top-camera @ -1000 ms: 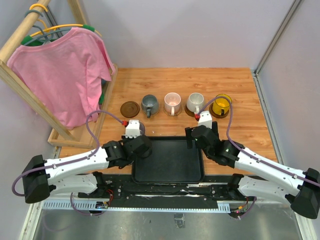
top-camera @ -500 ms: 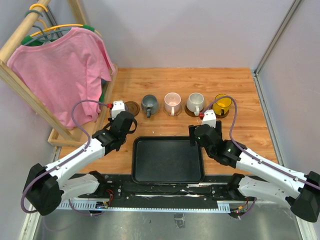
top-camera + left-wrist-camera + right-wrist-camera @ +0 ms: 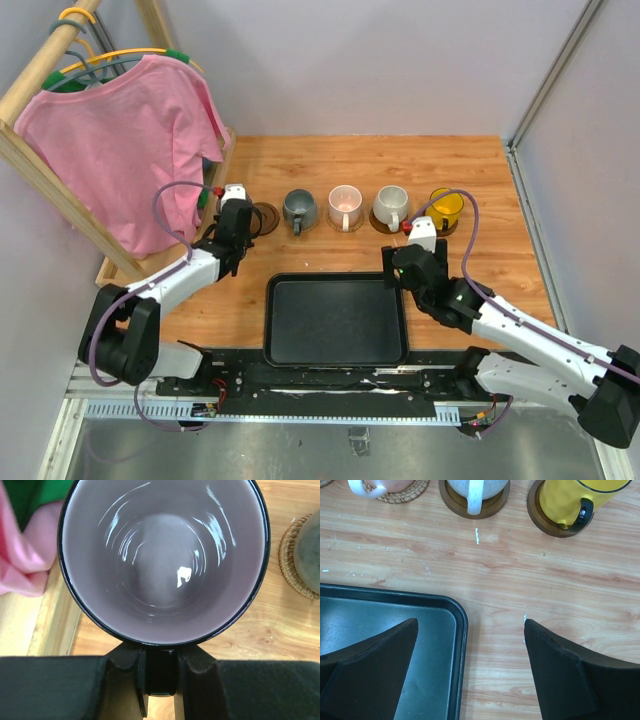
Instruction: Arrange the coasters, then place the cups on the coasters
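Note:
My left gripper [image 3: 160,655] is shut on the dark handle of the mauve cup [image 3: 162,555], which fills the left wrist view. From above, the left gripper [image 3: 237,206] hides that cup and sits just left of a bare dark brown coaster [image 3: 266,215]. The grey-blue cup [image 3: 298,208], the pale pink cup [image 3: 345,205], the off-white cup [image 3: 390,205] and the yellow cup [image 3: 445,208] each stand on a coaster in a row. My right gripper [image 3: 470,630] is open and holds nothing, above the tray's far right corner [image 3: 462,615].
A black tray [image 3: 335,325] lies between the arms at the near edge. A wooden rack [image 3: 60,190] with a pink shirt [image 3: 130,140] stands close on the left of my left gripper. A grey wall [image 3: 570,200] bounds the right side.
My left arm has carried the mauve cup from the tray's far left corner leftward and away to beside the bare coaster. The right gripper has drifted slightly away from me.

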{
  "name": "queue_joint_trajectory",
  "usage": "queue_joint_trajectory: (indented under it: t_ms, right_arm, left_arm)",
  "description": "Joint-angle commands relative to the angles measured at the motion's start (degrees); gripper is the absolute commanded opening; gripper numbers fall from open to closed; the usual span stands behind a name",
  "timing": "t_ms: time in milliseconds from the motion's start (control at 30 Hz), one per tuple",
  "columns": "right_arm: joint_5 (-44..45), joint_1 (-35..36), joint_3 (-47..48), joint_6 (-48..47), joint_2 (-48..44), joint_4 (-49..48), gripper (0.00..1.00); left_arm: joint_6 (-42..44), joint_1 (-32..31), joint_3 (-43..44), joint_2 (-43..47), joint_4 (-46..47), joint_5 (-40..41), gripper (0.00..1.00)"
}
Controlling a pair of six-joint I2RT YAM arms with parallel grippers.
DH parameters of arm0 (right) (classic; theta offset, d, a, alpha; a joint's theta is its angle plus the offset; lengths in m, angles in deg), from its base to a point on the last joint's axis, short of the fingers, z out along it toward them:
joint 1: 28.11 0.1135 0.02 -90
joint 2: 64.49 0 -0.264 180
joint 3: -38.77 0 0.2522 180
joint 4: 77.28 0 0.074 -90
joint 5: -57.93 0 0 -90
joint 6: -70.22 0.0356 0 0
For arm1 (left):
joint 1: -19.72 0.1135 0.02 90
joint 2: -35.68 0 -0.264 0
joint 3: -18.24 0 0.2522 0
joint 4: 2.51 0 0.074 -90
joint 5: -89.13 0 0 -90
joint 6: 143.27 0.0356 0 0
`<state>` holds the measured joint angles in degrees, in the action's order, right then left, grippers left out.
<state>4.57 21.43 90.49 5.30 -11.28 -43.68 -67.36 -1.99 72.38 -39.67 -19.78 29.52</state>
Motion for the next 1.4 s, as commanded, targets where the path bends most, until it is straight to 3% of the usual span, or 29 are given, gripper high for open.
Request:
queue_joint_trajectory:
  t_ms: [0,433,1367]
  right_arm:
    - [1.46,-1.26,-0.13,-1.03,0.76,-0.56,0.88]
    - [-0.14,-1.60,1.43,0.14,4.06,-0.49,0.88]
    - [-1.71,-1.71,1.71,1.03,6.10,-1.13,0.88]
  left_arm:
    - [2.06,2.53,4.43,-2.51,8.55,-6.16,0.01]
    - [-0.88,6.25,9.14,-10.76,11.78,-15.79,0.01]
    - [-3.13,6.36,11.97,-17.01,8.16,-17.69,0.01]
